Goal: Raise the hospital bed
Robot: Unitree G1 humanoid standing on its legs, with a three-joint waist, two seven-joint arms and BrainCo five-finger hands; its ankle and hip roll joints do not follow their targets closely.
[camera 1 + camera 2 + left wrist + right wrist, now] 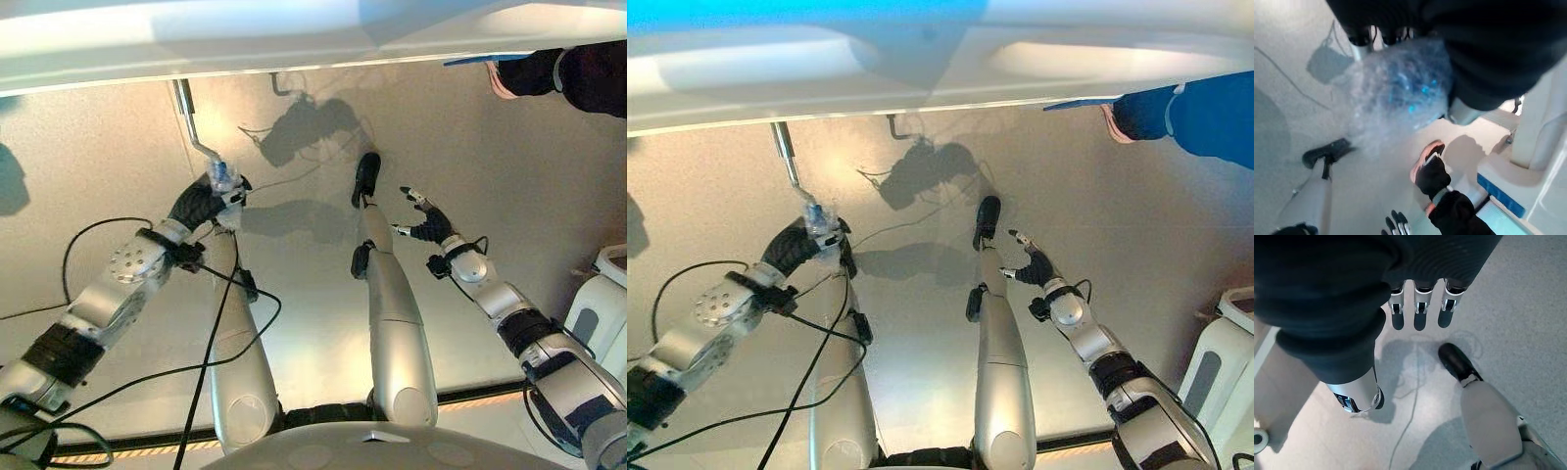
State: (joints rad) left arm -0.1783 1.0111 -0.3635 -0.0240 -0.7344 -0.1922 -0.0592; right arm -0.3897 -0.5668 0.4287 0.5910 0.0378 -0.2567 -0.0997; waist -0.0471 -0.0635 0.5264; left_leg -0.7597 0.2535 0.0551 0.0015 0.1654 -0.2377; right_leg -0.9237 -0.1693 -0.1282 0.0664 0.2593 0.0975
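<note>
The hospital bed's white frame (294,39) runs across the far side. A metal crank rod (188,117) comes down from under it and ends in a handle wrapped in clear bubble film (221,178). My left hand (201,204) is shut on that handle; in the left wrist view the wrapped handle (1396,93) lies under its curled fingers. My right hand (429,223) hangs open over the floor to the right of the crank, holding nothing. Its fingers (1420,308) are straight in the right wrist view.
A person's leg and shoe (568,73) stand by the bed at the far right, the shoe also seen close to the bed base (1432,174). A white unit (602,304) stands at the right edge. Pale floor (98,166) lies below the crank.
</note>
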